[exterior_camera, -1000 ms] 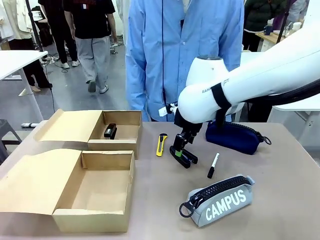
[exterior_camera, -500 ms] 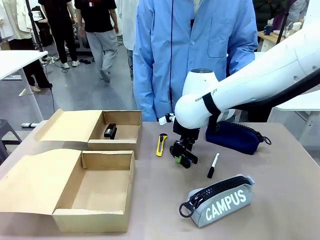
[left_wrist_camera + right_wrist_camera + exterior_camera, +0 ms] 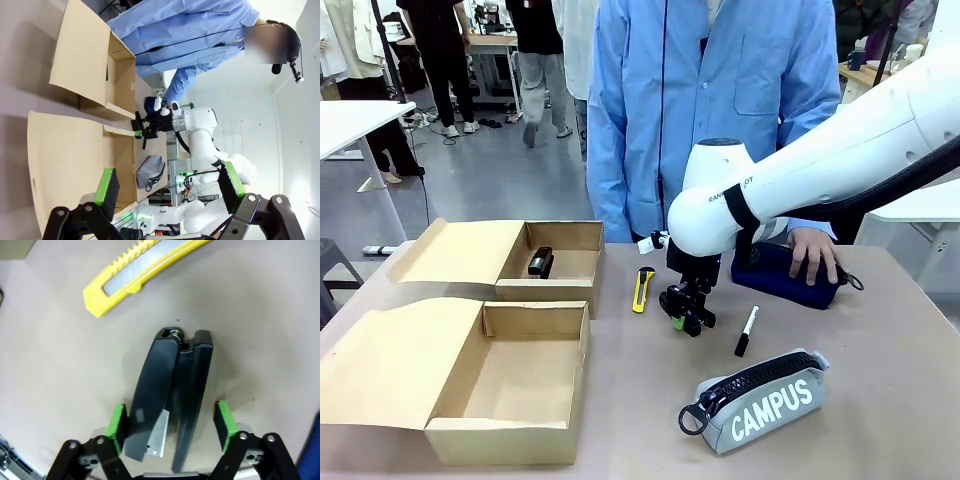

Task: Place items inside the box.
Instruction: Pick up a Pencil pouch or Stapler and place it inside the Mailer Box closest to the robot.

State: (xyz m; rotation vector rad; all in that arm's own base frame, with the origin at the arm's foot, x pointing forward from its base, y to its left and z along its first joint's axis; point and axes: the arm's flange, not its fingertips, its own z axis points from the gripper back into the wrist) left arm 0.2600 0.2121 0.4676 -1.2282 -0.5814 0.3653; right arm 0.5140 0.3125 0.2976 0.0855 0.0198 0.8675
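Stapler [image 3: 167, 400], black and lying on its side on the table [image 3: 900, 400], sits between the fingers of the right gripper [image 3: 170, 426]. Its two arms meet at a hinge with a small metal pin at the far end and spread slightly toward the gripper, where a silvery staple channel shows between them. One arm carries a small pale label. The jaws are closing around it: one green pad is against the stapler's side and the other is a little apart from it, so the grip is not closed.

Just beyond the hinge lies a yellow knife [image 3: 140, 265] with a ridged edge and a grey blade slot. In the front view a black-and-white marker [image 3: 747, 331] lies just beside the gripper, and nearer the camera is a grey pencil case [image 3: 760, 400] lettered "CAMPUS" with a heavy black zip. A person's hand [image 3: 813, 252] rests on a navy pouch [image 3: 780, 275] at the far edge.

Two open cardboard boxes stand on the robot's left: the near box [image 3: 505, 440] and the far box [image 3: 570, 290], which holds a second stapler [image 3: 540, 262].

The left gripper [image 3: 167, 186] hangs above the table with its jaws wide and nothing between them.
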